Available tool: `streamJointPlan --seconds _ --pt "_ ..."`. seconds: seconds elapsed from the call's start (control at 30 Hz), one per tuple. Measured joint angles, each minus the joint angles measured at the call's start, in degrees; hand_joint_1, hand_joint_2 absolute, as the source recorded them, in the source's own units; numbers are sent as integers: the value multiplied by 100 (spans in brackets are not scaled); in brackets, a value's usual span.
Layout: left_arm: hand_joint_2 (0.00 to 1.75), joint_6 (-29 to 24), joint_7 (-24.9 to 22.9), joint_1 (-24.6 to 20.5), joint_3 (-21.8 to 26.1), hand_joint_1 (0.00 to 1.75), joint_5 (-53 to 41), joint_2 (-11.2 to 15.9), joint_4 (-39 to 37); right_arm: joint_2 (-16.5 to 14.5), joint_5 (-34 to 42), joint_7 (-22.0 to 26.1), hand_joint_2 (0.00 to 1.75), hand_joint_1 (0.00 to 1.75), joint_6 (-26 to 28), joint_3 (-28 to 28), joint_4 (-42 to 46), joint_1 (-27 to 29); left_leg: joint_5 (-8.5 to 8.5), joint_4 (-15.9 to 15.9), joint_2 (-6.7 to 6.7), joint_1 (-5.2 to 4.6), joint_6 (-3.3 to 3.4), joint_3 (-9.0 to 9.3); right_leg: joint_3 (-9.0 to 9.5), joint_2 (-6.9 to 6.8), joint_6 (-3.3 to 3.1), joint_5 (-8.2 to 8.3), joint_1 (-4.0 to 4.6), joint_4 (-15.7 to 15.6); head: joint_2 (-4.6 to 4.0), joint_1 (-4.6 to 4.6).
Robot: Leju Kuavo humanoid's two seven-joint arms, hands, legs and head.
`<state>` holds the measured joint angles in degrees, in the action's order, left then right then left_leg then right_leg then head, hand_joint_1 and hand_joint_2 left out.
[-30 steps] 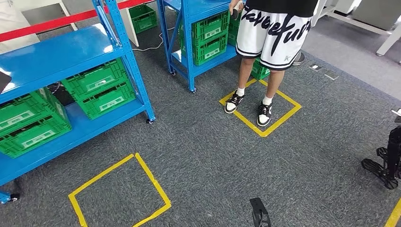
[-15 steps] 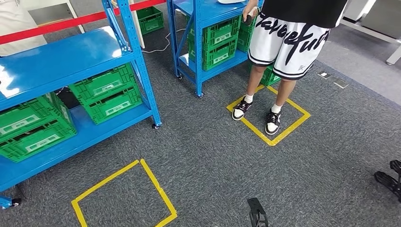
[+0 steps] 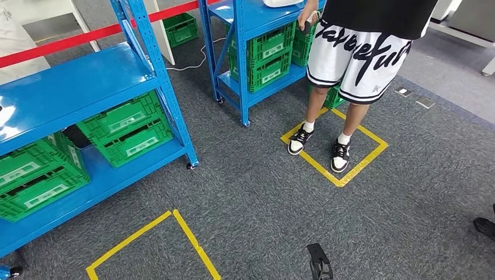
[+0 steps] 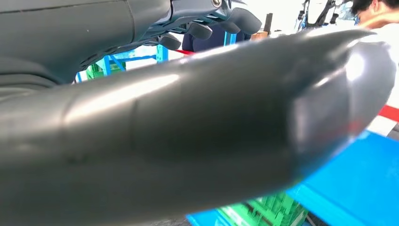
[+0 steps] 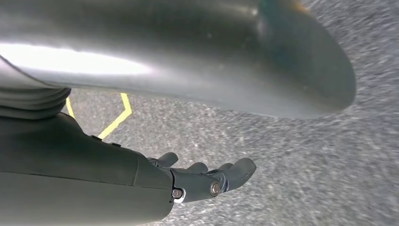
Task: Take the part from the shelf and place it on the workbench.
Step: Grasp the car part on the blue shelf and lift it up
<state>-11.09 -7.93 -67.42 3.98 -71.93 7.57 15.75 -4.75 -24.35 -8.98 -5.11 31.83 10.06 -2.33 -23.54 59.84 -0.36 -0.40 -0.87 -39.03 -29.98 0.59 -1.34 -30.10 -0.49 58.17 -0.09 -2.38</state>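
You are at the very start: both hands hold nothing. The left hand [image 4: 207,28] and right hand [image 5: 207,179] hang with fingers loosely apart. The part, perhaps the pale thing [image 3: 283,3] at the far shelf's [image 3: 257,14] top edge, awaits.

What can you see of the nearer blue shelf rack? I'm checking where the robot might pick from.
The blue shelf rack is painted metal with perforated uprights and flat, glossy shelves. It stands on grey carpet at the left of the head view, on a small caster at its corner. Its top shelf looks bare where visible. Green plastic crates sit stacked on its lower shelf. No robot hand touches it.
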Motion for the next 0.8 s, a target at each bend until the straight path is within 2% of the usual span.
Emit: streamJointPlan --seconds 0.03,0.1,0.17,0.23,0.3,0.33,0.37,0.4,0.47,0.53,0.63,0.7,0.73,0.8 --pt "0 -3 0 3 0 0 1 3 -4 0 10 6 0 0 1 7 -2 -4 143 -159 5 -14 29 52 43 2 32 -48 2 -4 0 8" --pt "0 -11 -1 -2 -2 0 1 -3 3 1 26 19 0 0 3 19 -2 -12 124 -205 -2 -23 88 126 95 4 92 -77 7 33 0 9" --pt "0 -15 -2 -34 -13 0 -4 -28 28 3 42 47 0 0 5 25 -1 -27 80 -222 -11 -5 162 214 -33 -12 130 -51 5 321 0 -7" --pt "0 -16 -5 -61 -28 0 -9 -60 41 1 51 74 0 0 6 28 -1 -49 -1 -229 -13 5 220 308 -443 -29 176 -167 -2 958 0 -24" --pt "0 -15 -9 -56 -37 0 -11 -97 37 -1 50 92 0 0 4 29 -1 -53 -94 -221 -16 3 244 395 -948 -32 217 -459 -4 1602 0 -40" --pt "0 -15 -13 -45 -39 0 -10 -118 35 1 46 109 0 0 2 30 -1 -50 -143 -213 -22 3 243 450 -1125 -32 227 -546 -4 1737 0 -46" --pt "0 -20 -18 -35 -39 0 -10 -132 34 2 40 135 0 0 -3 30 -1 -48 -193 -205 -27 4 235 512 -1205 -32 229 -510 -4 1680 0 -54" --pt "0 -29 -26 -28 -39 0 -7 -142 34 3 33 168 0 0 -9 30 -1 -48 -246 -197 -31 6 223 580 -1186 -33 226 -337 -4 1430 0 -60" --pt "0 -62 -37 -24 -39 0 14 -151 32 5 17 242 0 0 -28 30 -1 -46 -364 -174 -48 4 176 708 -979 -7 206 251 -1 633 0 -61" --pt "0 -93 -40 -28 -39 0 46 -155 27 5 -4 307 0 0 -55 30 -2 -38 -463 -160 -84 -7 109 759 -816 30 160 564 13 148 0 -55" --pt "0 -135 -23 -22 -39 0 66 -158 31 3 -30 368 0 0 -79 29 -3 -22 -526 -117 -127 -15 14 784 -727 -21 56 580 6 83 0 -51" --pt "0 -151 -13 -29 -39 0 66 -142 35 2 -40 382 0 0 -82 29 -3 -31 -666 135 -95 -6 -51 687 -655 -73 -13 557 -9 63 0 -40" --pt "0 -155 -10 -32 -39 0 66 -134 35 2 -47 384 0 0 -84 30 -3 -35 -808 421 -67 5 -80 541 -628 -97 -36 542 -12 54 0 -33" --pt "0 -156 -7 -19 -39 0 66 -128 25 3 -66 382 0 0 -87 30 -2 -35 -1112 1166 -35 22 -122 116 -594 -158 -64 502 -12 52 0 -28"
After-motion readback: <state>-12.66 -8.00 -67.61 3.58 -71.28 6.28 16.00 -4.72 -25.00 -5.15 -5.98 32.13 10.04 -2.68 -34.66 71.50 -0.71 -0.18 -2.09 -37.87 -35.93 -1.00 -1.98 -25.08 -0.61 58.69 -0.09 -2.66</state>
